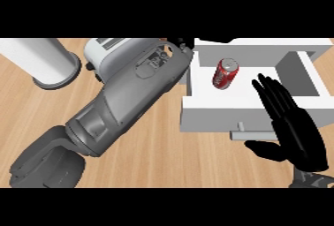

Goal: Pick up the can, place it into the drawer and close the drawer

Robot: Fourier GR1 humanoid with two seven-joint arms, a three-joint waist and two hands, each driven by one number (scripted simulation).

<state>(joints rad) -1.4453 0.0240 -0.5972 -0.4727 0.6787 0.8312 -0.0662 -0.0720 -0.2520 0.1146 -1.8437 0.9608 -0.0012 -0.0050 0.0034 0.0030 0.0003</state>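
A red can point(225, 74) stands upright inside the open white drawer point(215, 112), near the drawer's left wall. My right hand point(297, 132) is open, its straight fingers pointing away from me over the right part of the drawer's front panel, right of the can and not touching it. My left forearm point(130, 97) stretches diagonally from the lower left up to the drawer's back left corner. Only a dark bit of my left hand point(181, 43) shows there, at the top of the view. It holds nothing that I can see.
A small grey handle point(251, 133) sticks out of the drawer's front panel beside my right thumb. A white toaster point(104, 49) stands behind my left forearm. A large white cylinder on a grey base point(46, 62) stands at the far left on the wooden counter point(169, 159).
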